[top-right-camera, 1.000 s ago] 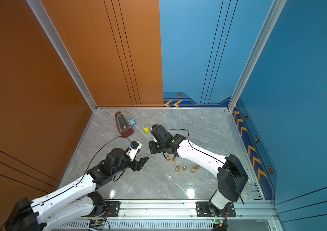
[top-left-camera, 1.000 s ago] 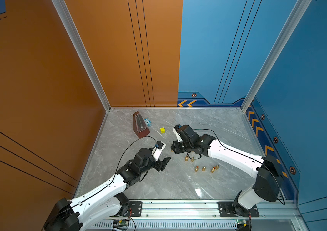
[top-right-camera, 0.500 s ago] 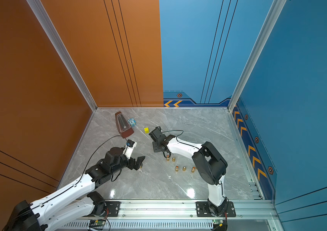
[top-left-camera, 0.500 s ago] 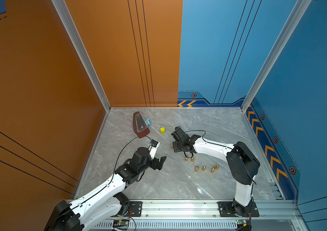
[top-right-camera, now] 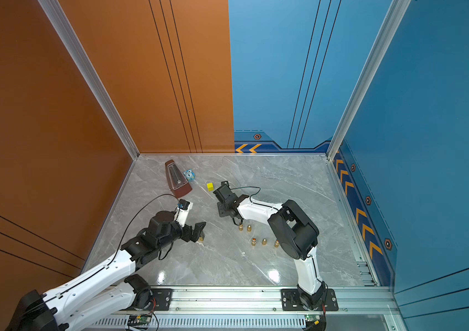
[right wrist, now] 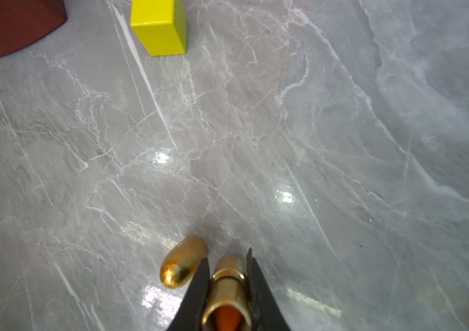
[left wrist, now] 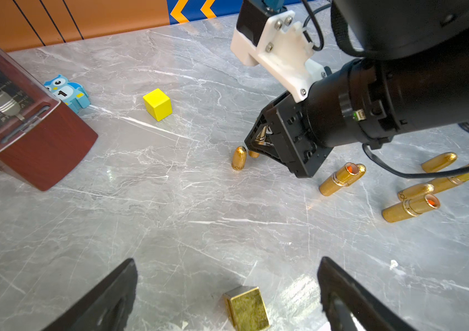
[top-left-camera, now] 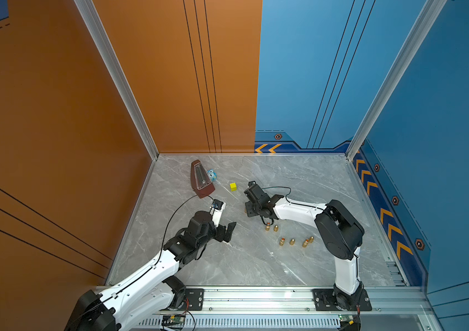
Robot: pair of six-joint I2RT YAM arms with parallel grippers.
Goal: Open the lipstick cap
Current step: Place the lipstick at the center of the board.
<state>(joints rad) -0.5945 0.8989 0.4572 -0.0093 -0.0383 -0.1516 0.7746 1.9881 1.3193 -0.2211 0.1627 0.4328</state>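
Here, right jaws pinch a glossy gold lipstick [right wrist: 229, 289] beside a bullet-shaped cap [right wrist: 183, 263].

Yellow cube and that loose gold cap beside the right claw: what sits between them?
Nothing: only bare marble tabletop lies between the yellow cube and the gold cap, clearest in the right wrist view.

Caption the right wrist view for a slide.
Right end effector shut on an uncapped gold lipstick; a loose gold cap lies beside it.

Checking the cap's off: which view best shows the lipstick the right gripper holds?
Right wrist: the lipstick sits in the right gripper, orange tip exposed. Left wrist catches only a gold sliver; both top views hide it.
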